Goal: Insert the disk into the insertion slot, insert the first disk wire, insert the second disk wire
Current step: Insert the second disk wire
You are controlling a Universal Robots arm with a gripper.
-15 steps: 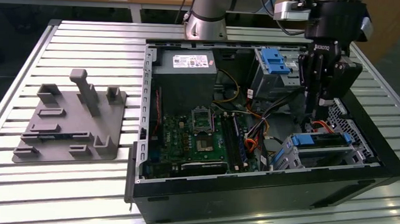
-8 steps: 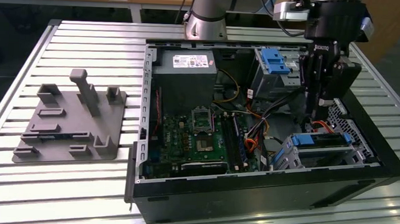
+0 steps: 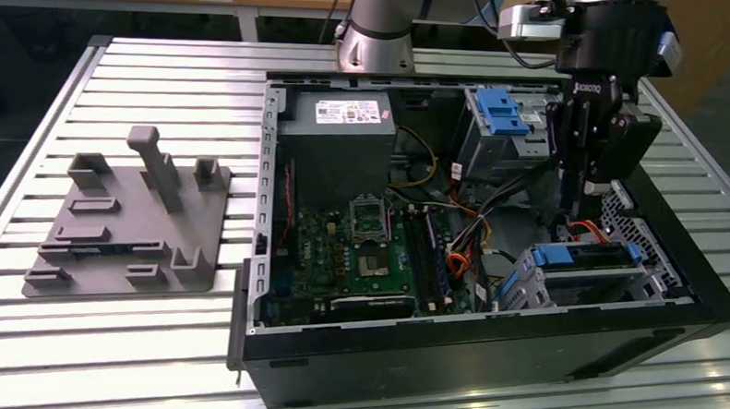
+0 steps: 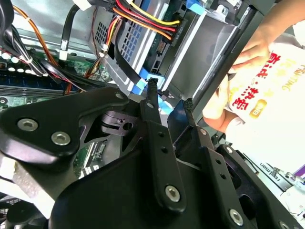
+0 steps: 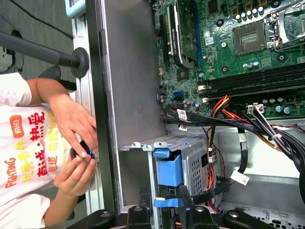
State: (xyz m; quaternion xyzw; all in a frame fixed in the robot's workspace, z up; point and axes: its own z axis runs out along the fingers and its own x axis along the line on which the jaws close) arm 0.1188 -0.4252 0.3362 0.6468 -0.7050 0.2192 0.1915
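At 4 o'clock in the open black metal PC case (image 3: pixel 457 361) in the exterior view, the flat silver-grey disk w/ blue plastic carrier rail (image 3: pixel 591 256) sits inside the grey perforated sheet-metal drive cage (image 3: pixel 589 290), black gripper (image 3: pixel 572 206) hanging just at its 12 o'clock; grip state can't tell. Looks like wire stage: prob. best to stay square to disk's rear edge, ease straight in, dodge the red-orange-yellow wire bundle (image 4: pixel 143 13) nearby.

In the exterior view the lower end of the black claw (image 3: pixel 574 212) is lost among dark cables. Just below it, the silver-grey disk in its blue plastic carrier (image 3: pixel 581 258) sits mostly hidden inside the grey sheet-metal drive cage (image 3: pixel 537 288). Beyond the case wall beside the claw, a person's hands (image 5: pixel 71 124) cover a small dark object (image 5: pixel 85 151) that cannot be identified.
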